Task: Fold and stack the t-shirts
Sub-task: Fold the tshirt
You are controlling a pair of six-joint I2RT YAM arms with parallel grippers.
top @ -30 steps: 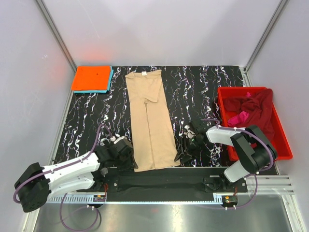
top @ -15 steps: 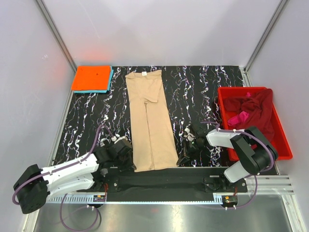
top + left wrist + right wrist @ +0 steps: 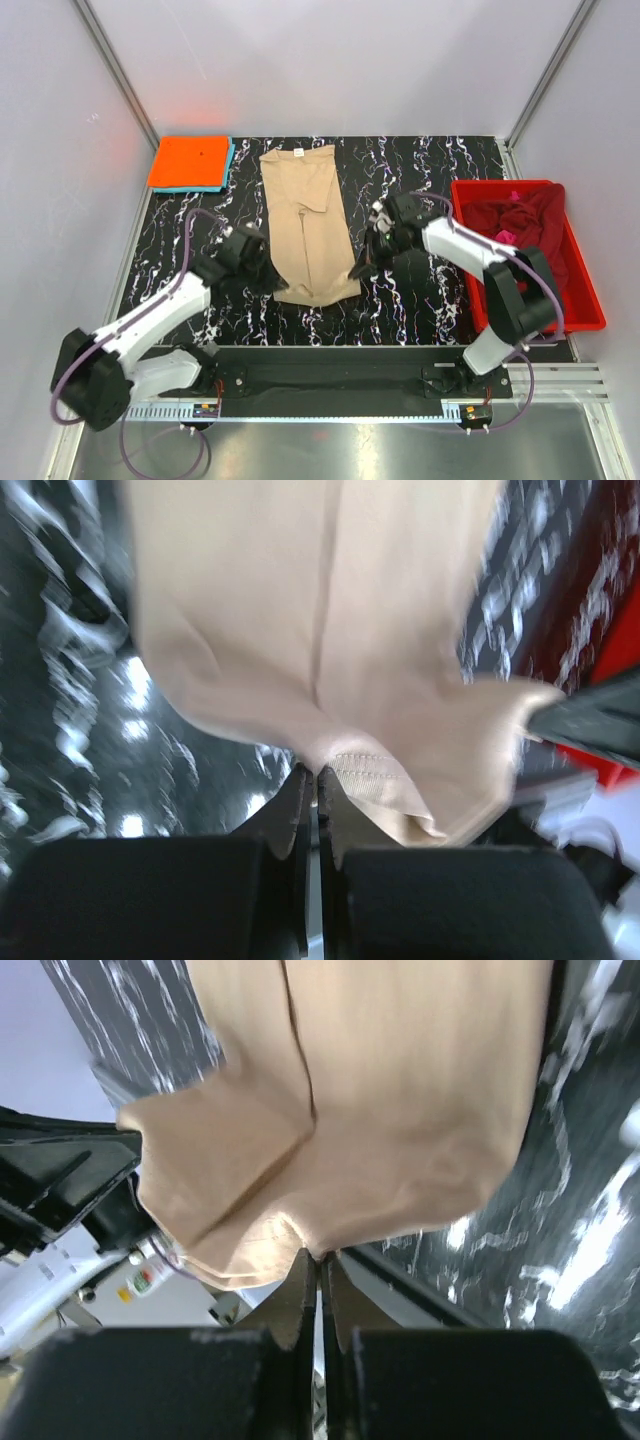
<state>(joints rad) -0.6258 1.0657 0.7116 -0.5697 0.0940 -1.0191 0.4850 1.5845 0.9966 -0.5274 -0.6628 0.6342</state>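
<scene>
While clamping the near hem of the tan t-shirt [image 3: 310, 230], holds both corners raised off the black marbled table [image 3: 430, 170]: left gripper [image 3: 268, 284] pinched tight on the lower-left corner, right gripper [image 3: 360, 268] pinched tight on the lower-right one, jaws pressed together with cloth between them in both wrist views. Sits just left of centre in the top view. Runs lengthwise from bottom to top of the frame as a long narrow strip with its sides turned in; points its collar at the upper edge and its hem at the arm bases. Looks, as a judgement, partway through this shirt: lengthwise fold done, crosswise fold of hem toward collar only beginning, hem edge curling and sagging between the two grips. Leaves, further off at the right, a maroon t-shirt [image 3: 535, 225] and a pink t-shirt [image 3: 497, 243] heaped unfolded in the red bin [image 3: 590, 318]. Shows, farthest off at the upper left, an orange t-shirt [image 3: 188, 160] folded square on a light blue t-shirt [image 3: 229, 168], only the blue edge peeking out. Counts then as two stacked, one in hand, two waiting; still needs the tan one folded across and carried to the upper-left pile
</scene>
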